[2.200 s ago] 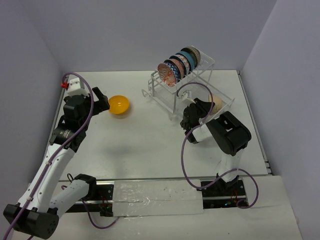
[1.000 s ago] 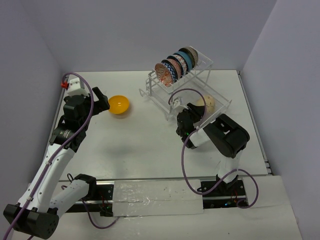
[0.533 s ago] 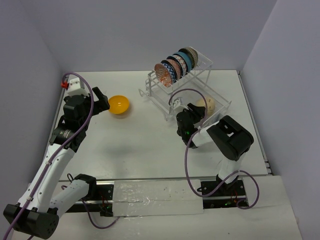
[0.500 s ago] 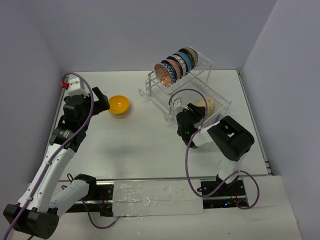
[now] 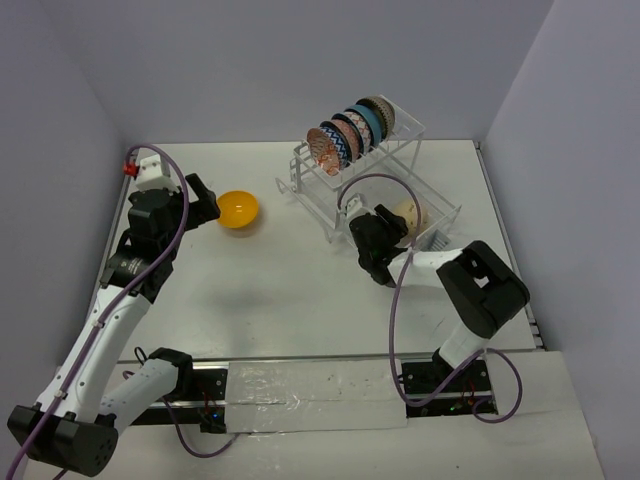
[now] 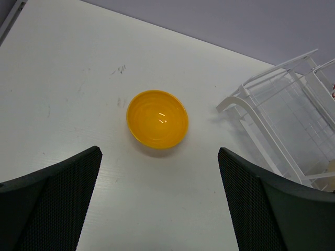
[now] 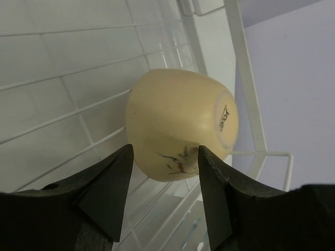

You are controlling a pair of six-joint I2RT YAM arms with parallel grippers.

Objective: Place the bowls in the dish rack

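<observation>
An orange-yellow bowl (image 5: pixel 238 208) (image 6: pixel 157 119) sits upright on the table's left side. My left gripper (image 5: pixel 205 205) (image 6: pixel 158 157) hovers well short of it, open and empty. The white wire dish rack (image 5: pixel 297 170) (image 6: pixel 246 99) (image 7: pixel 241 78) stands at the back right, with several patterned bowls (image 5: pixel 350 130) on edge in its top slots. A cream bowl (image 5: pixel 410 212) (image 7: pixel 178 120) lies tilted on the lower tier's wires. My right gripper (image 5: pixel 390 228) (image 7: pixel 165 151) is open, its fingertips flanking the bowl's near side. Whether they touch it I cannot tell.
The rack's clear tray edge (image 5: pixel 440 235) reaches toward the right arm's elbow (image 5: pixel 485 290). Purple walls close in the table on the left, back and right. Bare white tabletop (image 5: pixel 290 280) lies between the two arms.
The right jaws have widened around the cream bowl, which stays on the lower tier. The right arm's elbow has swung right and lower. The left arm and orange bowl have not moved.
</observation>
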